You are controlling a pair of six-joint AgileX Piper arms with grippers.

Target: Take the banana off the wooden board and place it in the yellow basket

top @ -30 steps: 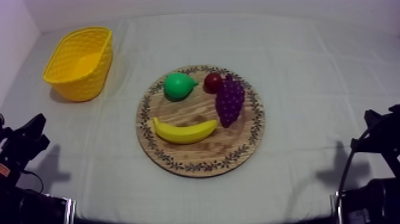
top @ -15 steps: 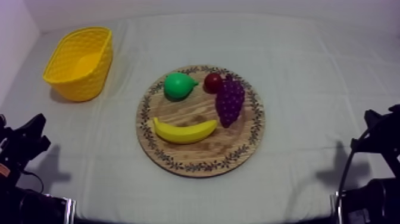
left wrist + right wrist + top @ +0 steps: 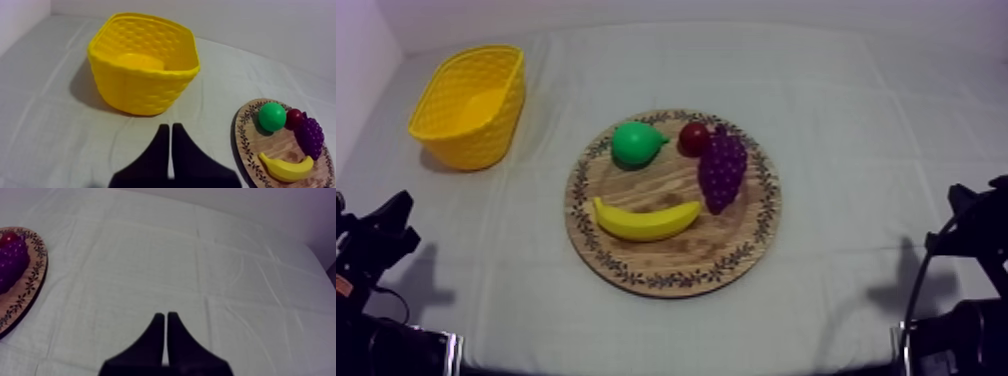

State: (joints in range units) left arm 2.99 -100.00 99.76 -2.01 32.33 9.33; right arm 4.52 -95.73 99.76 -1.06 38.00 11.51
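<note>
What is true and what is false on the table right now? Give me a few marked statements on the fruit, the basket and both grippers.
1. The curved yellow toy banana lies on the round wooden board with the patterned rim. True.
2. The yellow woven basket already holds a fruit. False: no fruit shows inside it.
3. The left gripper is shut on nothing, facing the basket. True.
4. The right gripper holds the purple bunch of grapes. False: it is shut on nothing, apart from the board; the grapes lie on the board.
5. The green pear sits off the board. False: it is on the board, near the small red fruit.
</note>
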